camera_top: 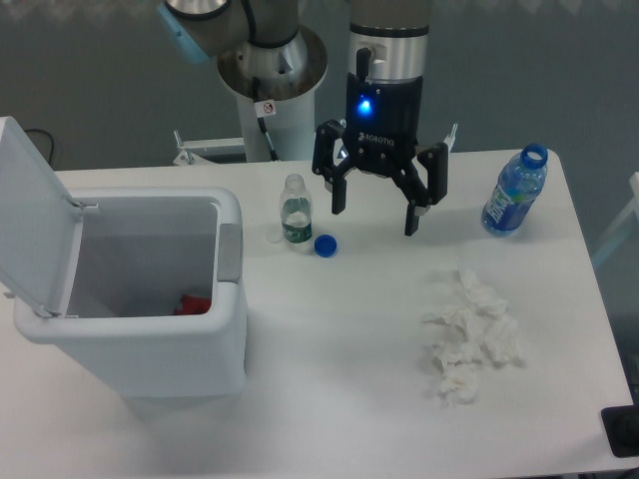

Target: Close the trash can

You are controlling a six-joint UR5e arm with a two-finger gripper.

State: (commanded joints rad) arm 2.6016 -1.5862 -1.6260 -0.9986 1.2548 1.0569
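Observation:
The trash can [150, 344] is a large white bin at the left of the table. Its hinged lid [35, 215] stands up, swung open to the left, and the grey push tab [230, 251] shows on the right rim. Something red [193, 302] lies inside at the bottom. My gripper [374, 222] hangs open above the middle back of the table, well to the right of the can, with nothing between its fingers.
A small clear bottle [294, 212] stands uncapped just left of the gripper, its blue cap [324, 244] lying beside it. A blue bottle [514, 192] stands at the back right. Crumpled white tissues [469, 334] lie right of centre. The robot base [272, 70] rises behind the table.

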